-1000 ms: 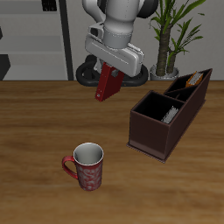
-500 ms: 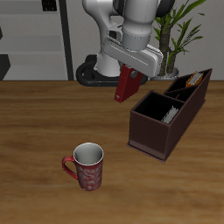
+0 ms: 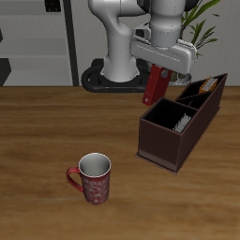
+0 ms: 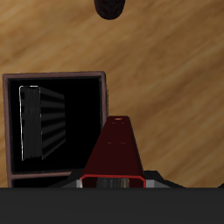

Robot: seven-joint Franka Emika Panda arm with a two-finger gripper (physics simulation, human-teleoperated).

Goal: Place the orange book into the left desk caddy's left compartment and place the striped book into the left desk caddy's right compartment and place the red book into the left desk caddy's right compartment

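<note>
The gripper (image 3: 161, 67) is clamped on the upper end of the red book (image 3: 155, 87), which hangs tilted below it, in the air over the table (image 3: 56, 122), just short of the left desk caddy (image 3: 178, 127) and above its rim. In the wrist view the red book (image 4: 114, 156) runs out from the jaws with its free end beside the wall of the right compartment (image 4: 66, 127), not yet over the opening. The striped book (image 4: 31, 122) stands inside that compartment against one wall, leaving most of the floor free. In the exterior view the striped book (image 3: 178, 118) shows as pale stripes in the nearer, lower section, and the orange book (image 3: 208, 85) sits in the far, taller left compartment (image 3: 202, 92). To do this step well, I judge the book should be carried further until its lower end is clearly over the open floor, away from the striped book, and brought closer to upright so it clears the rim and divider; only then lowered and let go, low enough that it does not tip out. The red patterned mug (image 3: 92, 178) is well apart, near the front edge, and poses no obstacle.
</note>
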